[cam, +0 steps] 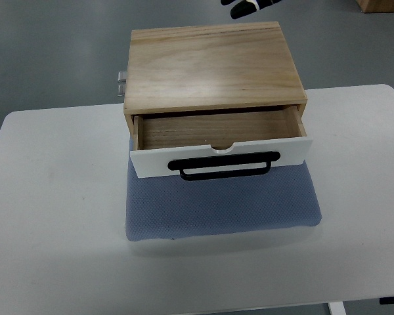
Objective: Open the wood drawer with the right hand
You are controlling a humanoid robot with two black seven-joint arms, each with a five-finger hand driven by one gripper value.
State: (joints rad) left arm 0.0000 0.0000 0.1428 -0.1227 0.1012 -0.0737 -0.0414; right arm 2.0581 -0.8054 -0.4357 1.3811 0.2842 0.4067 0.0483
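I see the wood drawer point(217, 141) already pulled partway out over the blue mat point(220, 207) on the table point(52, 197), only the tip of one hand visible, so a blind reach could shove the box point(213, 65) askew.

No readable text, no labels, no numbers (surfaces plain), no signs

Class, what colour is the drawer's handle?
Black, on the white drawer front; handle clearest in the top view.

Box point(213, 62): on mat point(223, 203), mid-table point(46, 197).
Drawer point(217, 131): pulled out toward the camera.
Handle point(223, 165): on the drawer front.
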